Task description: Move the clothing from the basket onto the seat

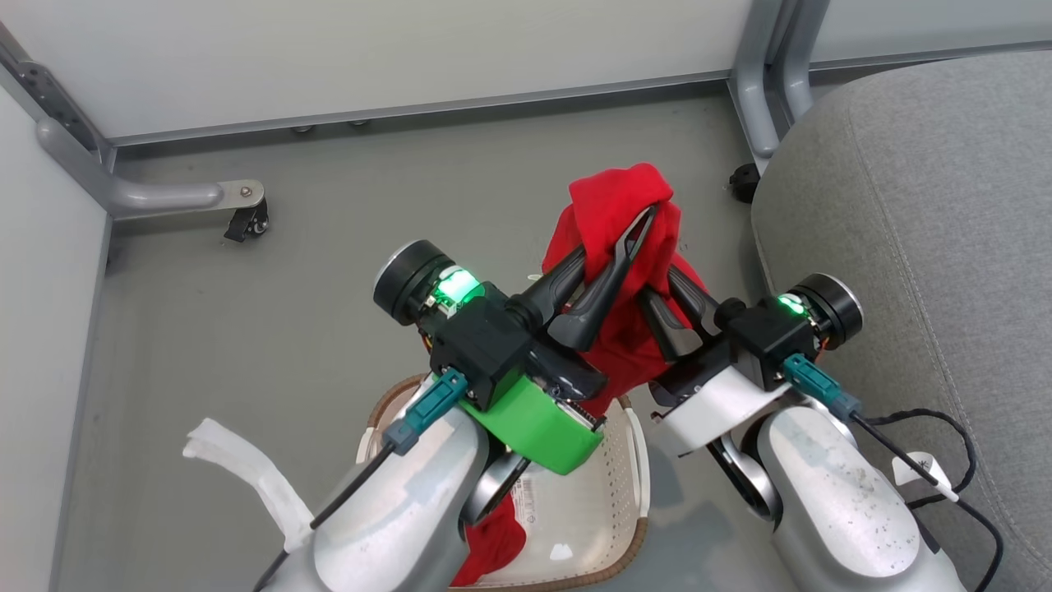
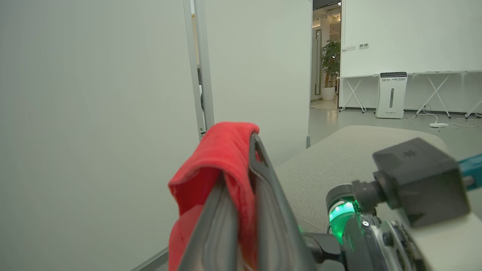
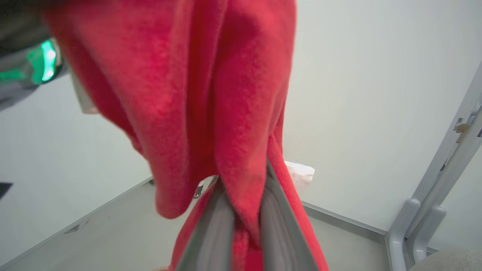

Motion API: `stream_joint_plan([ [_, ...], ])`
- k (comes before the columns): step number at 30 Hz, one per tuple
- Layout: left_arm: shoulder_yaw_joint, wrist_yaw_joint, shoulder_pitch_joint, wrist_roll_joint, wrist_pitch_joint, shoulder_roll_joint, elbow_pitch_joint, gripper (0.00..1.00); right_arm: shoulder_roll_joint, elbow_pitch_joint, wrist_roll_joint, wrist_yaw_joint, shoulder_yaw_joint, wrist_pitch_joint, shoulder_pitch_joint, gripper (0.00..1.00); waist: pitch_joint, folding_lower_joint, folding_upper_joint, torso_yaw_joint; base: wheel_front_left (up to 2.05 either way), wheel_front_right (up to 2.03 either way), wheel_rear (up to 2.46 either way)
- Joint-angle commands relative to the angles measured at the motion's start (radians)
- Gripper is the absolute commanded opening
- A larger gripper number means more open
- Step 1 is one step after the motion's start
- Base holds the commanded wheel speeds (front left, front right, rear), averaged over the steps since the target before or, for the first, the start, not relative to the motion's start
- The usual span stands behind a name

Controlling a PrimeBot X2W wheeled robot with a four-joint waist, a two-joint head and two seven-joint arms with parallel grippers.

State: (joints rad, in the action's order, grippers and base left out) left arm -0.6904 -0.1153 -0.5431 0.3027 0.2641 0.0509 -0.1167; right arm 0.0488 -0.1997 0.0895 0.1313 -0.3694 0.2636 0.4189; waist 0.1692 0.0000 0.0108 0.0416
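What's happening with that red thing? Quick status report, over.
Left gripper, right gripper: both shut on clothing. Clothing held up above basket, some red fabric low in it. Seat to the right, path looks clear.

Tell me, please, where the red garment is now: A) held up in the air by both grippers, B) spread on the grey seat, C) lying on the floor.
A: the left gripper and right gripper each pinch the clothing, which hangs above the basket, short of the seat.
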Motion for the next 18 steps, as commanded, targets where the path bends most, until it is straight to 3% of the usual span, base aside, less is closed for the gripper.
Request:
stream_joint_plan([
  [1, 0.003, 0.001, 0.019, -0.004, 0.001, -0.001, -0.006, 0.00, 0.003, 0.011, 0.015, -0.001, 0.005, 0.002, -0.013, 0.00, -0.002, 0.0000, -0.0108, -0.001, 0.00, 0.00, 0.00],
  [8, 0.005, -0.003, 0.041, -0.015, 0.001, 0.000, -0.025, 0.00, 0.003, 0.017, 0.034, -0.001, 0.004, 0.002, -0.029, 0.00, -0.009, 0.0000, -0.0108, 0.000, 0.00, 0.00, 0.00],
  [9, 0.007, 0.001, 0.042, -0.022, 0.001, 0.000, -0.026, 0.17, 0.003, 0.017, 0.038, -0.001, 0.008, 0.002, -0.031, 0.00, -0.009, 0.0000, -0.0108, 0.001, 0.00, 0.00, 0.00],
  [10, 0.008, 0.006, 0.045, -0.029, 0.001, 0.000, -0.034, 1.00, 0.003, 0.016, 0.039, -0.001, 0.013, 0.002, -0.032, 0.00, -0.009, 0.0000, -0.0108, 0.002, 0.00, 0.00, 0.00],
  [18, 0.020, 0.004, 0.073, -0.057, 0.001, 0.001, -0.045, 1.00, 0.003, 0.007, 0.042, -0.001, 0.078, 0.002, -0.018, 0.00, -0.009, 0.0000, -0.0108, 0.002, 0.00, 0.00, 0.00],
])
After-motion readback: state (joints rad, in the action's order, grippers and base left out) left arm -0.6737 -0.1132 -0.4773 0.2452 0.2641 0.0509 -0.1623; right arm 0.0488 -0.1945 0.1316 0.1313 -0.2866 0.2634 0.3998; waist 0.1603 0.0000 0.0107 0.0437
